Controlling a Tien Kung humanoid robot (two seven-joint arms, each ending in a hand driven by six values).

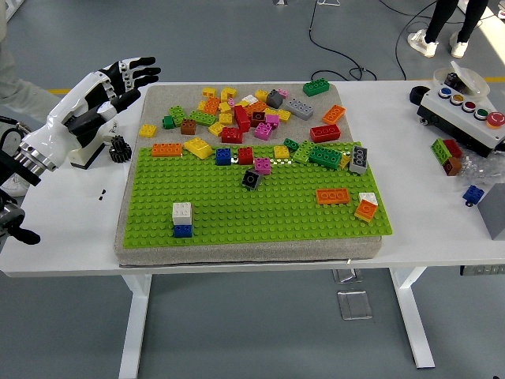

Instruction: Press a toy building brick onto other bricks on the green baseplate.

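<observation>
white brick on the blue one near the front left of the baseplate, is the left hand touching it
Apart. The head view shows the left hand raised over the table's far left, fingers spread, well clear of the white brick.

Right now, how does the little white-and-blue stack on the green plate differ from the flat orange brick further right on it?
The white-and-blue stack is two small square bricks, white on top of blue; the orange brick is a single piece. The stack stands taller, while the orange brick lies low and long. The stack sits near the front left of the green plate; the orange brick sits toward the right. Both stand on the plate, apart from other bricks.
</observation>
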